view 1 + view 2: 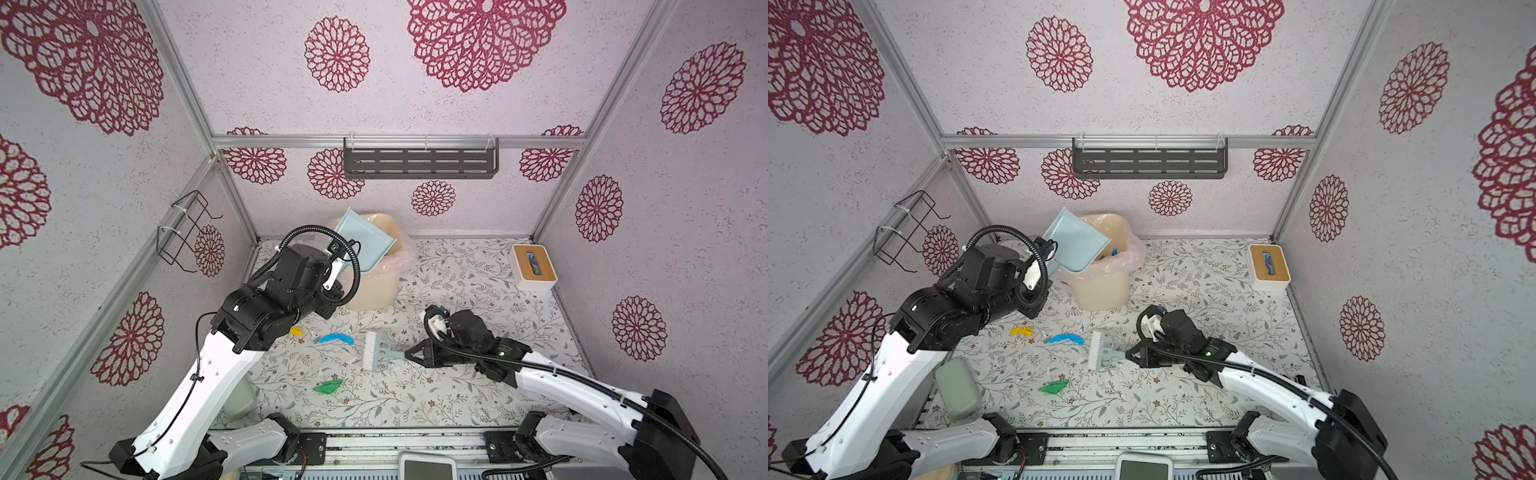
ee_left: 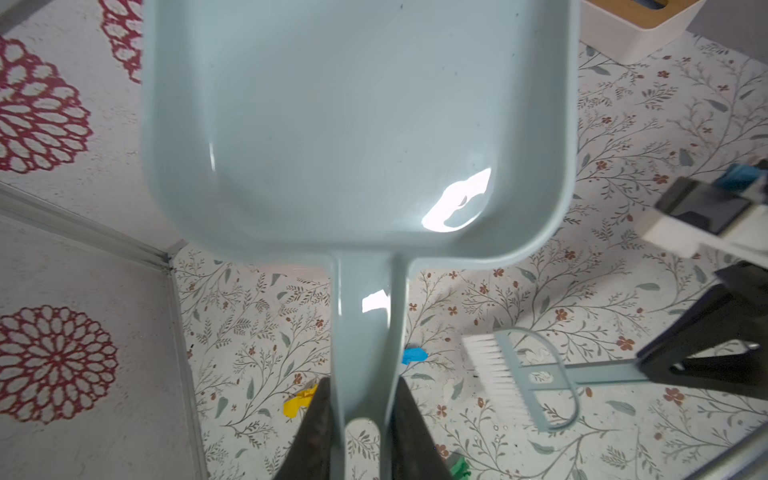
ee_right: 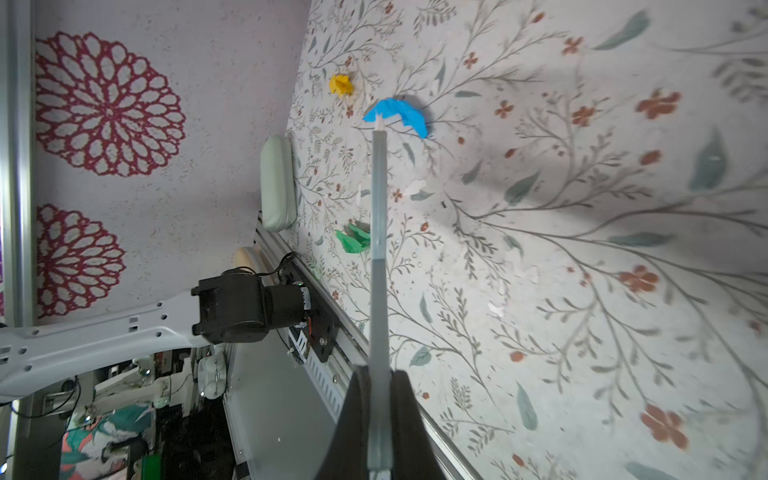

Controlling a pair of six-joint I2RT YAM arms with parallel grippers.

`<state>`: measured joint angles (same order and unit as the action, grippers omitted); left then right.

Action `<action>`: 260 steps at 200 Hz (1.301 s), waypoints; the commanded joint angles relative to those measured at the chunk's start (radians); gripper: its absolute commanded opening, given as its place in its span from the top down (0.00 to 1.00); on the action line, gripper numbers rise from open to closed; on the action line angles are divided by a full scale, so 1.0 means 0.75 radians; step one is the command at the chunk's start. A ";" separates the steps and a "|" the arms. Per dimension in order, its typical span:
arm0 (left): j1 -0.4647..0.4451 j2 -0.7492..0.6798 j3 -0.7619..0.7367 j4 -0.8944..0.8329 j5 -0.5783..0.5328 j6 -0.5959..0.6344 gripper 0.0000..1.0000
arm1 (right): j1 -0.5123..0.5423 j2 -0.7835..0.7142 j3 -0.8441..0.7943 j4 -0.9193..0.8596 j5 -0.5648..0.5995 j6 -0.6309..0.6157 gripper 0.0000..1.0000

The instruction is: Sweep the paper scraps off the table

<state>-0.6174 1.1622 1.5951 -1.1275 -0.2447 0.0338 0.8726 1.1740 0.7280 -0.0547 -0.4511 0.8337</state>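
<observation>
My left gripper (image 2: 362,379) is shut on the handle of a pale blue dustpan (image 1: 361,241), which is lifted and tilted with its mouth over a cream bin (image 1: 376,291). The pan's inside (image 2: 357,124) looks bare. My right gripper (image 3: 379,372) is shut on the handle of a small white-bristled brush (image 1: 376,351), held low over the middle of the table (image 1: 457,395). Three paper scraps lie on the table left of the brush: yellow (image 1: 296,331), blue (image 1: 336,338) and green (image 1: 328,387). Coloured bits show inside the bin (image 1: 1113,252).
The bin has a pink bag liner and stands at the back left of centre. A white tissue box with a wooden lid (image 1: 534,266) sits at the back right. A pale green case (image 1: 957,392) lies at the front left edge. Walls enclose three sides.
</observation>
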 commanded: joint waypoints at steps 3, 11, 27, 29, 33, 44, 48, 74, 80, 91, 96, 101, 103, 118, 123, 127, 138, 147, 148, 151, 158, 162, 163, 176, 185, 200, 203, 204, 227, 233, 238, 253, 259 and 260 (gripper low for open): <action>-0.001 -0.030 -0.063 0.075 0.160 -0.109 1.00 | 0.064 0.146 0.119 0.307 -0.129 0.044 1.00; -0.001 -0.039 -0.081 0.088 0.185 -0.122 1.00 | 0.082 0.204 0.141 0.361 -0.160 0.050 1.00; -0.001 -0.056 -0.109 0.105 0.228 -0.157 1.00 | 0.116 0.320 0.191 0.458 -0.213 0.066 1.00; 0.000 -0.061 -0.113 0.107 0.234 -0.160 1.00 | 0.120 0.335 0.198 0.467 -0.220 0.066 1.00; 0.001 -0.066 -0.119 0.110 0.248 -0.170 1.00 | 0.125 0.365 0.214 0.483 -0.235 0.068 1.00; 0.001 -0.075 -0.134 0.117 0.273 -0.185 1.00 | 0.146 0.444 0.263 0.513 -0.271 0.066 1.00; 0.001 -0.076 -0.137 0.117 0.275 -0.190 1.00 | 0.152 0.475 0.284 0.522 -0.283 0.066 1.00; 0.003 -0.065 -0.119 0.103 0.289 -0.203 1.00 | 0.197 0.667 0.435 0.528 -0.351 0.066 1.00; 0.003 -0.065 -0.116 0.107 0.297 -0.206 1.00 | 0.205 0.707 0.467 0.519 -0.361 0.066 1.00; 0.005 -0.062 -0.118 0.115 0.309 -0.218 1.00 | 0.216 0.779 0.526 0.495 -0.375 0.066 1.00; 0.005 -0.062 -0.121 0.119 0.317 -0.219 1.00 | 0.220 0.806 0.552 0.485 -0.380 0.064 1.00; 0.006 -0.064 -0.123 0.122 0.323 -0.220 1.00 | 0.224 0.836 0.576 0.475 -0.388 0.060 1.00; 0.007 -0.064 -0.124 0.123 0.322 -0.221 1.00 | 0.225 0.848 0.587 0.473 -0.391 0.059 1.00; 0.017 -0.066 -0.127 0.129 0.331 -0.219 1.00 | 0.234 0.934 0.670 0.424 -0.403 0.042 1.00; 0.024 -0.066 -0.127 0.132 0.338 -0.221 1.00 | 0.235 0.963 0.702 0.399 -0.409 0.030 1.00; 0.030 -0.065 -0.126 0.133 0.344 -0.222 1.00 | 0.236 0.984 0.727 0.374 -0.409 0.022 1.00; 0.050 -0.065 -0.128 0.139 0.368 -0.229 1.00 | 0.240 1.034 0.784 0.308 -0.402 0.003 1.00; 0.060 -0.063 -0.132 0.142 0.378 -0.233 1.00 | 0.242 1.072 0.819 0.257 -0.400 -0.005 1.00; 0.061 -0.063 -0.132 0.144 0.379 -0.233 1.00 | 0.242 1.074 0.822 0.251 -0.399 -0.006 1.00; 0.062 -0.063 -0.134 0.145 0.379 -0.235 1.00 | 0.242 1.086 0.832 0.234 -0.399 -0.009 1.00; 0.065 -0.065 -0.140 0.149 0.378 -0.237 1.00 | 0.241 1.104 0.850 0.188 -0.388 -0.019 1.00; 0.066 -0.065 -0.143 0.149 0.379 -0.237 1.00 | 0.240 1.113 0.860 0.159 -0.377 -0.027 1.00; 0.067 -0.066 -0.144 0.150 0.379 -0.238 1.00 | 0.240 1.114 0.861 0.152 -0.376 -0.030 1.00; 0.071 -0.073 -0.164 0.158 0.388 -0.241 1.00 | 0.238 1.130 0.874 0.078 -0.349 -0.045 1.00; 0.074 -0.077 -0.180 0.167 0.391 -0.243 1.00 | 0.234 1.132 0.869 0.043 -0.334 -0.049 1.00; 0.076 -0.081 -0.197 0.175 0.404 -0.245 1.00 | 0.223 1.119 0.848 -0.023 -0.297 -0.062 1.00; 0.076 -0.078 -0.197 0.174 0.406 -0.245 1.00 | 0.220 1.112 0.840 -0.033 -0.292 -0.064 1.00; 0.075 -0.076 -0.196 0.173 0.407 -0.246 1.00 | 0.219 1.109 0.836 -0.035 -0.290 -0.064 1.00; 0.075 -0.067 -0.184 0.118 0.430 -0.241 1.00 | 0.190 1.012 0.708 -0.056 -0.248 -0.055 1.00; 0.076 -0.071 -0.186 0.108 0.436 -0.241 1.00 | 0.183 0.981 0.670 -0.058 -0.237 -0.053 1.00; 0.076 -0.074 -0.188 0.100 0.440 -0.241 1.00 | 0.178 0.953 0.637 -0.062 -0.227 -0.052 1.00; 0.076 -0.095 -0.201 0.085 0.453 -0.253 1.00 | 0.161 0.874 0.543 -0.085 -0.193 -0.056 1.00; 0.075 -0.102 -0.206 0.078 0.461 -0.262 1.00 | 0.153 0.841 0.509 -0.102 -0.181 -0.058 1.00; 0.075 -0.103 -0.207 0.077 0.463 -0.264 1.00 | 0.152 0.835 0.507 -0.105 -0.178 -0.059 1.00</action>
<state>-0.5682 1.1164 1.4540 -1.0447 0.0669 -0.1463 1.0111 1.9118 1.1831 -0.0345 -0.6632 0.8188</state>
